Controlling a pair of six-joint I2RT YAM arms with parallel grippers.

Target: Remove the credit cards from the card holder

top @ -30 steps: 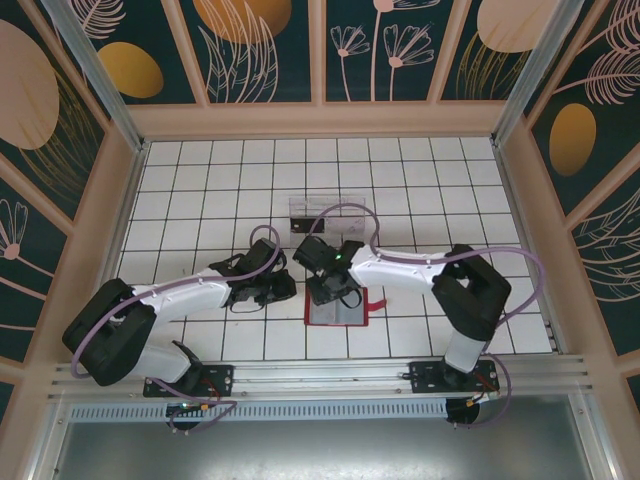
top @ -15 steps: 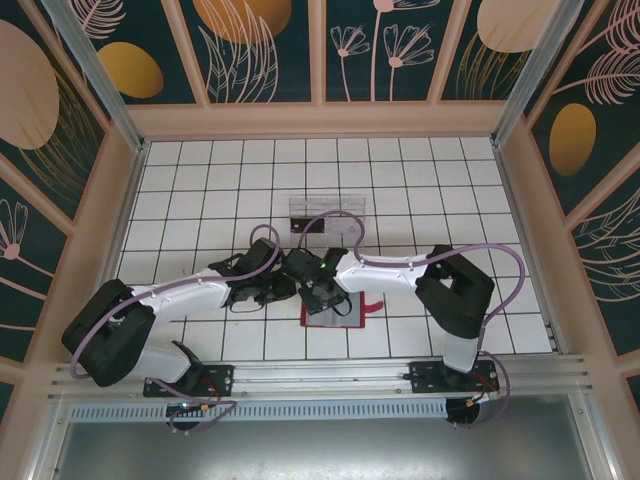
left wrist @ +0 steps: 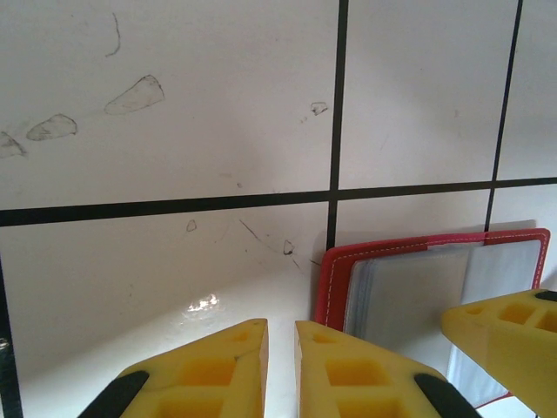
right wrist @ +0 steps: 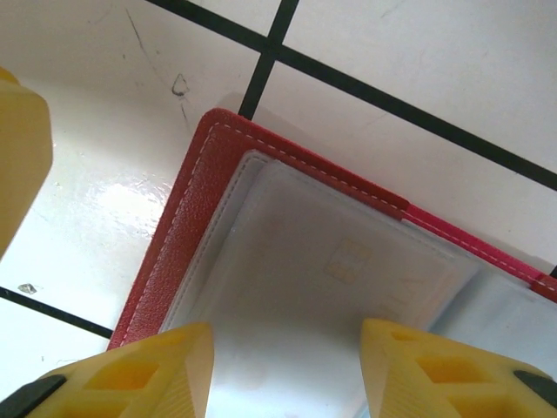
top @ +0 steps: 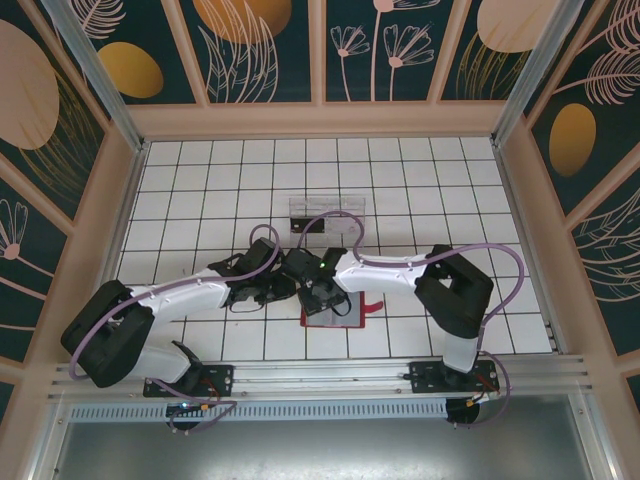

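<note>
**Holder [top: 345, 320] open flat on worktop [top: 200, 200]: long axis left to right, tab [top: 376, 305] pointing right.**
The right hand [right wrist: 287, 329] is held released over the left page, where its wrist view shows a pale card [right wrist: 348, 261] under a clear sleeve [right wrist: 278, 226]. The left hand [left wrist: 280, 326] is slightly open and empty, just beside the holder's left edge.

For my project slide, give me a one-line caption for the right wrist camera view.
Right gripper, fingers apart, above the open red card holder on the white tiled table.
</note>
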